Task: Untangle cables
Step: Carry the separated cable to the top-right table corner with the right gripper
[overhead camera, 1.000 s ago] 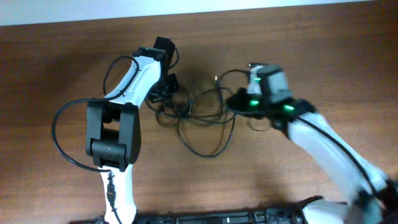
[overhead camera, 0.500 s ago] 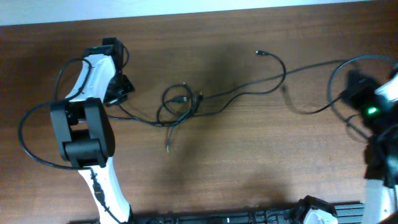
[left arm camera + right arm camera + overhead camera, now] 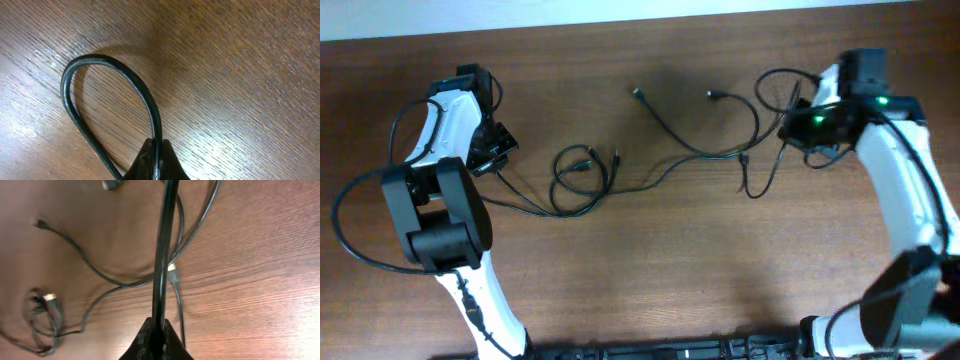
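Note:
Thin black cables [image 3: 660,170] lie stretched across the brown table between the two arms. A small coil [image 3: 582,178] with plugs sits left of centre. Loose plug ends [image 3: 638,95] lie at the upper middle. My left gripper [image 3: 492,160] is at the far left, shut on a cable; in the left wrist view the cable [image 3: 110,95] loops out from the closed fingertips [image 3: 156,159]. My right gripper [image 3: 798,130] is at the upper right, shut on a cable [image 3: 162,255] that runs straight up from its fingertips [image 3: 157,335]. The coil also shows in the right wrist view [image 3: 42,315].
Thicker black arm wires loop beside the left arm [image 3: 360,230] and near the right arm [image 3: 775,85]. The table's far edge [image 3: 640,15] runs along the top. A dark rail [image 3: 670,350] lies along the front edge.
The right gripper has swung from the far right edge in toward the upper right, carrying its cable. The left gripper shifted slightly left. The cables have spread out, with the coil now looser.

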